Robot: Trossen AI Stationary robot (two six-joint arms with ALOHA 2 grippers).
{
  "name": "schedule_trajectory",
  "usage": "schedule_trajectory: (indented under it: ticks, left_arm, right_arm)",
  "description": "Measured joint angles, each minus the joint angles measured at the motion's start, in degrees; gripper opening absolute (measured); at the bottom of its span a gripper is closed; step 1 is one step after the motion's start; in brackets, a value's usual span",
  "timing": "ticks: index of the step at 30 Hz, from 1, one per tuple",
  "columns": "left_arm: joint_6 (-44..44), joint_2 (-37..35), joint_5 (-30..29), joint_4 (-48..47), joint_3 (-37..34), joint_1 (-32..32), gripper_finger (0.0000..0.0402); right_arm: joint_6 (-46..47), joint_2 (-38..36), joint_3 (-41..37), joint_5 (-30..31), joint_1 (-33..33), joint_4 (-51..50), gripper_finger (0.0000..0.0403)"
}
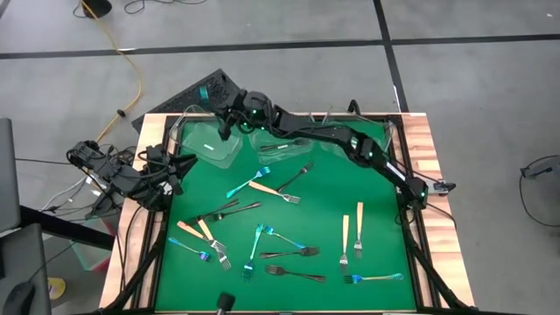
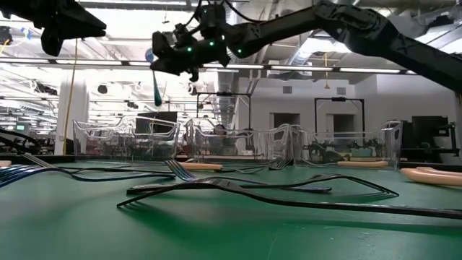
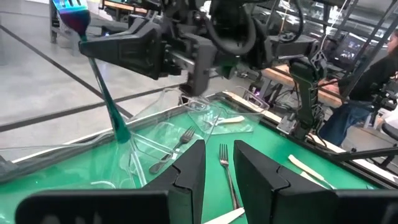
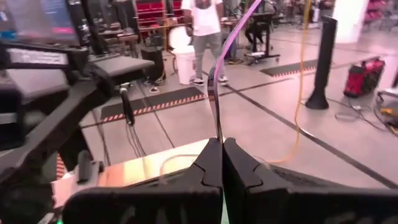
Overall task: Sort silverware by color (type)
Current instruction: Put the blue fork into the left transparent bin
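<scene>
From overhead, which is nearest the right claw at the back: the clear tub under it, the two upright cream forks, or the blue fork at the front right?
Measured from the right gripper:
1. Clear tub, just beneath it, back left.
2. Cream forks, mid-right.
3. Blue fork, front right, farthest.

From my station, the clear tubs [image 1: 229, 140] sit at the mat's [image 1: 328, 206] far edge. The right gripper [image 1: 219, 108] hangs above the leftmost tub, holding a fork [image 3: 102, 87]. Loose forks [image 1: 278, 229] lie scattered nearer than the tubs; the left gripper [image 1: 178, 182] waits left of them.
</scene>
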Motion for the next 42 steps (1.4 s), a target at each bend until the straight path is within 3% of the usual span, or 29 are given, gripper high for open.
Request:
schedule_trajectory:
  ticks: [19, 42]
  left_arm:
    - [-0.3, 0.0, -2.0, -0.4, 0.0, 0.0, 0.0069]
    - [-0.3, 0.0, -2.2, -0.8, 0.0, 0.0, 0.0069]
  right_arm:
    - [0.1, 5.7, 0.0, -1.2, 0.2, 0.0, 0.0018]
    - [6.0, 11.2, 0.2, 2.6, -0.6, -0.8, 0.0018]
